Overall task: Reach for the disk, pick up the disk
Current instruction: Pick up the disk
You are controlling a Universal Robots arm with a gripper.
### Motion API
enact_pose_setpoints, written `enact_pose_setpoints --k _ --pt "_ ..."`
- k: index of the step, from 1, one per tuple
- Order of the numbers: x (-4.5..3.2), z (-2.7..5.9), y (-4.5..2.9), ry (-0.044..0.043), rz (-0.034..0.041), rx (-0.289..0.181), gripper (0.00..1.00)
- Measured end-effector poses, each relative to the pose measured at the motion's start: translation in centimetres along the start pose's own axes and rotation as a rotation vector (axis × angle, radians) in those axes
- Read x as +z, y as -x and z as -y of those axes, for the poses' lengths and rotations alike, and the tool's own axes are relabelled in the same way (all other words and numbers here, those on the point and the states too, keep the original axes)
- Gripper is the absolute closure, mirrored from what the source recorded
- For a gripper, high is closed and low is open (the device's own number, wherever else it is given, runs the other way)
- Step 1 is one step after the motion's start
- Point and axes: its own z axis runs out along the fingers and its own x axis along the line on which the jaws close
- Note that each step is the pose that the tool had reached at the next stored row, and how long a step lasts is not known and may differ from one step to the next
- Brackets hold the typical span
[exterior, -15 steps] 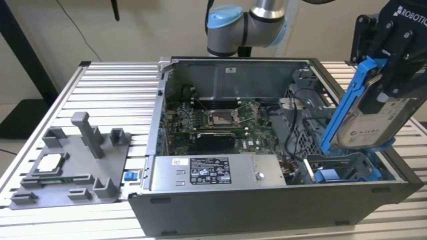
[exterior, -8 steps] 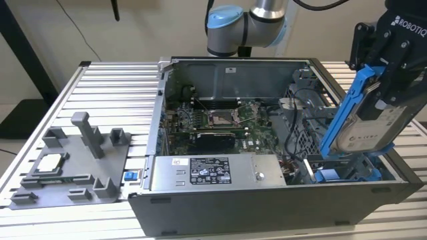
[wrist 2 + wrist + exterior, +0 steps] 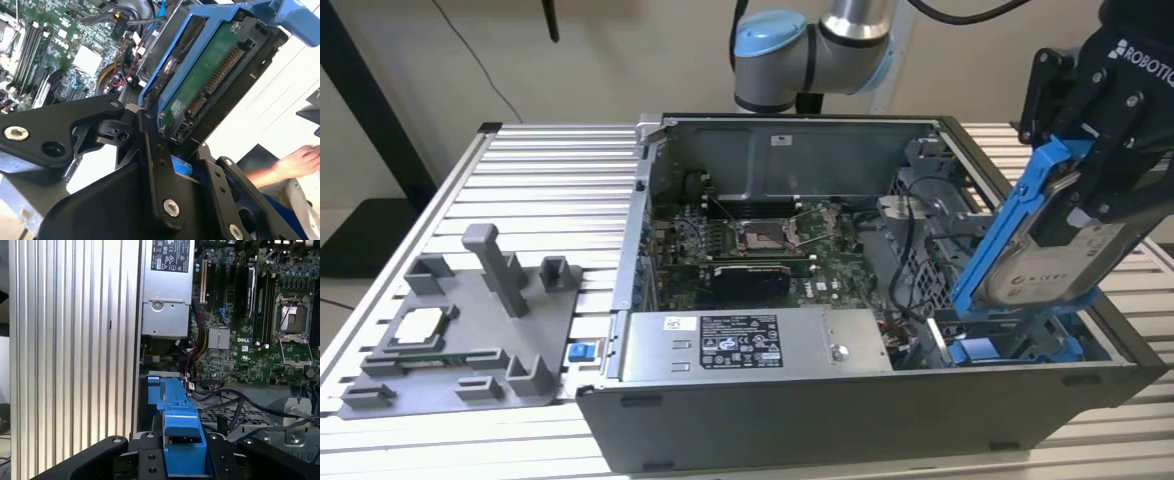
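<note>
The disk (image 3: 1045,268) is a silver-grey drive with a white label and bright blue rails. It hangs tilted, nearly on edge, over the open computer case (image 3: 854,410) at its front corner on the exterior view's right. My black gripper (image 3: 1091,190) is shut on its upper end. In the second wrist view the disk's green circuit side and connector (image 3: 202,82) stand between my fingers (image 3: 150,150). In the first wrist view a blue rail (image 3: 177,422) sits clamped in the gripper (image 3: 182,452).
Inside the case lie the motherboard (image 3: 761,240), a grey power supply box (image 3: 747,343), loose cables and a blue drive bay (image 3: 1001,347) under the disk. A grey fixture (image 3: 467,330) holding a small chip (image 3: 420,325) sits on the slatted table. A person's hand (image 3: 300,160) is nearby.
</note>
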Motion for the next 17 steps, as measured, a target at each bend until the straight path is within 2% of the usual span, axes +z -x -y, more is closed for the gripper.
enact_pose_setpoints --k 2,6,11,17 --pt "0.12 0.13 -0.39 0.0005 0.0132 0.0 1.0" --pt "0.39 0.35 -0.92 0.0007 0.0281 0.0 1.0" --pt "0.49 0.35 -1.29 0.0008 0.0292 0.0 1.0" --pt "0.49 0.35 -1.32 0.0008 0.0292 0.0 1.0"
